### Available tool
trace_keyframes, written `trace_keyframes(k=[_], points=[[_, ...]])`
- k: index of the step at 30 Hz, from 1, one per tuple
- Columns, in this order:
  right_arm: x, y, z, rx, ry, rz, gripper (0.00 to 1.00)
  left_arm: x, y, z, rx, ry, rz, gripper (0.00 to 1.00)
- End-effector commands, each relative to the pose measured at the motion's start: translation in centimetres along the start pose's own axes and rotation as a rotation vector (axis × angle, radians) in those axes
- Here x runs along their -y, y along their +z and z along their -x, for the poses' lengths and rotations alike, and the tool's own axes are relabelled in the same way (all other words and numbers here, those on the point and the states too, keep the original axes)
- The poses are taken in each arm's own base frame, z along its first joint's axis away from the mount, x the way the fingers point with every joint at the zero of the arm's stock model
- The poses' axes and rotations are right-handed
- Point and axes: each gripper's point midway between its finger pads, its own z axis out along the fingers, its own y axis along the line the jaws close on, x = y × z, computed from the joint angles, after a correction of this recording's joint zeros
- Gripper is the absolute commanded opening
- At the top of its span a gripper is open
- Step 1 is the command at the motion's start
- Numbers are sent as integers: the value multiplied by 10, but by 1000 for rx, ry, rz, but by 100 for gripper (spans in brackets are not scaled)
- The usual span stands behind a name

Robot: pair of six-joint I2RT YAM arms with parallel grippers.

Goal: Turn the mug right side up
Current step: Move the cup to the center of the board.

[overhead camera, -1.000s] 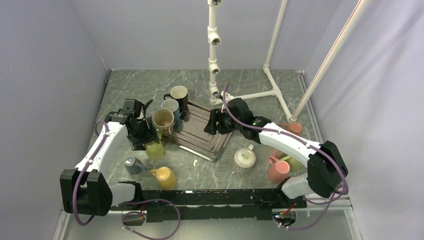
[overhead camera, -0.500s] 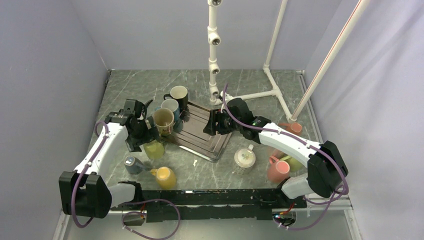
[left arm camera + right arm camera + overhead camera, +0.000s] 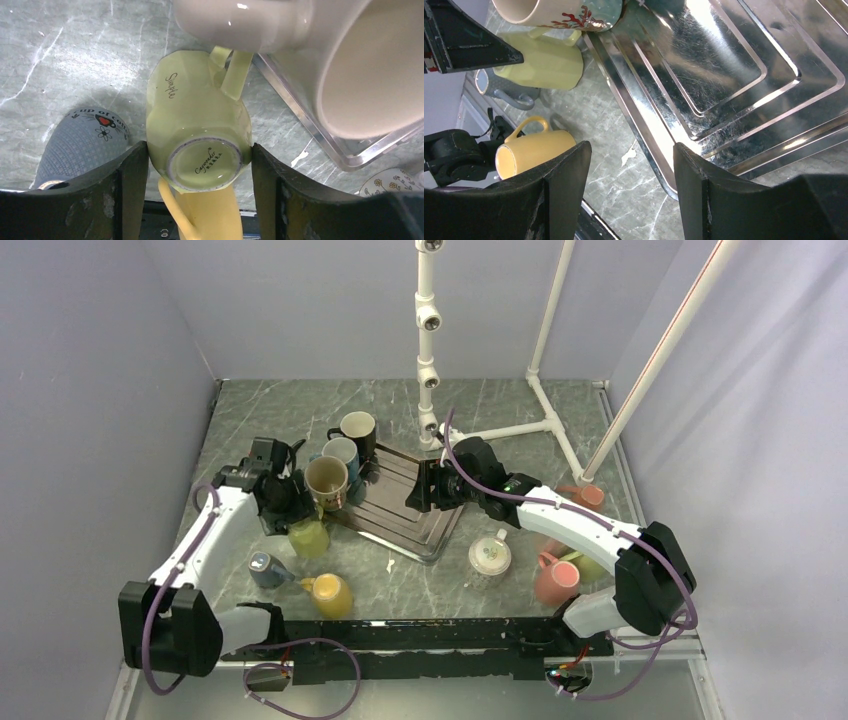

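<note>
Far left, a grey mug [image 3: 80, 140] sits on the table [image 3: 75, 50], close beside the green mug [image 3: 200, 115]. The green mug is upside down, base up, just off the tray's [image 3: 724, 65] left edge. The left gripper [image 3: 200, 146] is down over it, fingers pressed against both sides of its body. A yellow mug [image 3: 330, 592] stands upside down nearer the arms. A cream mug [image 3: 326, 480] is mouth up at the tray's edge. To the right, the right gripper [image 3: 631, 147] hangs over the tray, jaws spread, holding nothing.
</note>
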Motion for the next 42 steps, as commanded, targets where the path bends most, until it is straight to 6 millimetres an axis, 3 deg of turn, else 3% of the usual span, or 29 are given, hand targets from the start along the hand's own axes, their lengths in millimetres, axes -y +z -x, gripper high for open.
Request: trace_keyframes(k=[1,9,19,27,32,40,42], points=[[-16,-4,23,72,-17,45,64,9,-2,-22,-24,-26,-61,49],[-22,-4,17,56,-4,78,63,23,-4,-48,-87,33,-81,46],[-32,-6,4,16,-19,144,63,66,-6,-64,-145,316,-230,48],[-48,2,-20,-44,-209,286,57,101,-13,-75,-180,478,-403,50],[-63,20,-24,10,-314,336,56,105,-8,-86,-225,536,-397,63],[-50,51,-21,35,-150,239,39,107,-11,-96,-242,573,-371,77],[-38,63,-23,32,-96,167,35,109,-12,-99,-241,585,-390,80]])
